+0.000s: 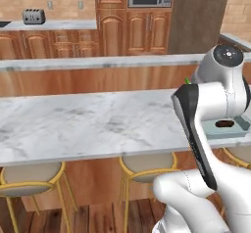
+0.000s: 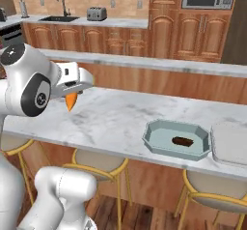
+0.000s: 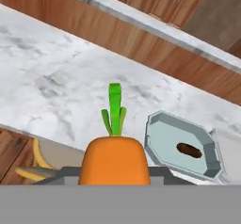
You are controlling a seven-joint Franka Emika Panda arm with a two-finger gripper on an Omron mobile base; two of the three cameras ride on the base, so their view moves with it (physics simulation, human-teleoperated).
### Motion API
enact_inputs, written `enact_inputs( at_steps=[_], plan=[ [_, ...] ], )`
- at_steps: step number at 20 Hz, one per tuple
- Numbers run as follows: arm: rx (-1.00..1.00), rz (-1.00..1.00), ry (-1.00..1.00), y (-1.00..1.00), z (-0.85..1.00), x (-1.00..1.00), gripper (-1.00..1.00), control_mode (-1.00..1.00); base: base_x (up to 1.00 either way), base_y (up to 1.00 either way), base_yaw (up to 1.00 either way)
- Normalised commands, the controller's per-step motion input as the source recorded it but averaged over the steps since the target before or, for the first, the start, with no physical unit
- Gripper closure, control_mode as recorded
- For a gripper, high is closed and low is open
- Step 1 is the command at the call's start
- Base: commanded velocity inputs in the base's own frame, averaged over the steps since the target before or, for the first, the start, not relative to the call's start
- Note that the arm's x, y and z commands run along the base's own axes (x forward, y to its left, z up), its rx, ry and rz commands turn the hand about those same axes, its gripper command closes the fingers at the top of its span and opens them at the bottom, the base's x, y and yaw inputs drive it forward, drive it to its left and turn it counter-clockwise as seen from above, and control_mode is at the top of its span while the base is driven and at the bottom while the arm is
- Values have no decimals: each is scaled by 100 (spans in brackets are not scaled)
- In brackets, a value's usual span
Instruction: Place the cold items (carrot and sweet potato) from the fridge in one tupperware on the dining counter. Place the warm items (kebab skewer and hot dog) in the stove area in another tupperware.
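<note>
Holding the carrot (image 3: 113,159), the hand (image 2: 72,96) nears a tupperware (image 2: 159,130) containing seemingly a sweet potato (image 2: 183,141).

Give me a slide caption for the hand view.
Gripper carrying a carrot toward the tupperware on the marble counter.

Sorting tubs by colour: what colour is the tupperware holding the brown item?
Pale blue-grey tupperware, clearest in the right base view.

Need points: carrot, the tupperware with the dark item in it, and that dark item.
carrot (image 3: 113,164): hand view, on the orange body.
tupperware (image 2: 153,133): right base view, on its left rim.
dark item (image 2: 183,141): right base view, on its middle, inside the tupperware; too small to identify.
</note>
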Motion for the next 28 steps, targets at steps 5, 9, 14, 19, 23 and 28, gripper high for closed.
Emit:
enact_inputs(
  at_steps=[5, 9, 14, 19, 23, 28],
  plan=[
    [0, 0, 0, 0, 0, 0, 100, 100, 58, -100, 0],
    [0, 0, 0, 0, 0, 0, 100, 100, 57, -100, 0],
    [7, 2, 2, -20, -4, 16, 100, -100, 55, -80, 2],
    [25, 21, 12, -87, -38, 93, 100, -100, 0, 0, 0],
    [11, 29, 22, -63, -49, 100, 100, -100, 0, 0, 0],
    [0, 43, 28, -52, -58, 64, 100, -100, 0, 0, 0]
  ],
)
